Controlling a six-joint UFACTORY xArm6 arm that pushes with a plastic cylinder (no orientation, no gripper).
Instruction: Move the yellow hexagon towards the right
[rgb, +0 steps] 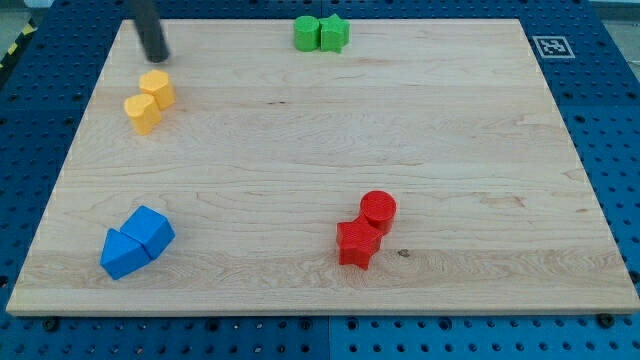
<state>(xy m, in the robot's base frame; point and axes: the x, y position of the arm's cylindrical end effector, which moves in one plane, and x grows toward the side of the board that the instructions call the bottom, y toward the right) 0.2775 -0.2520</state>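
Task not yet advanced. At the table's (300, 150) top-left corner, my tip (157, 58) rests just above the two yellow blocks and apart from them. There is no gripper, only the rod, holding nothing. The yellow hexagon (158, 88) touches a second yellow block (143, 113) beside the left edge, unmoved by appearance. Blue blocks (136, 241) sit near the bottom-left corner, green blocks (321, 33) at the top edge, red blocks (366, 229) toward the bottom. Remaining: get left of the hexagon and push rightward.
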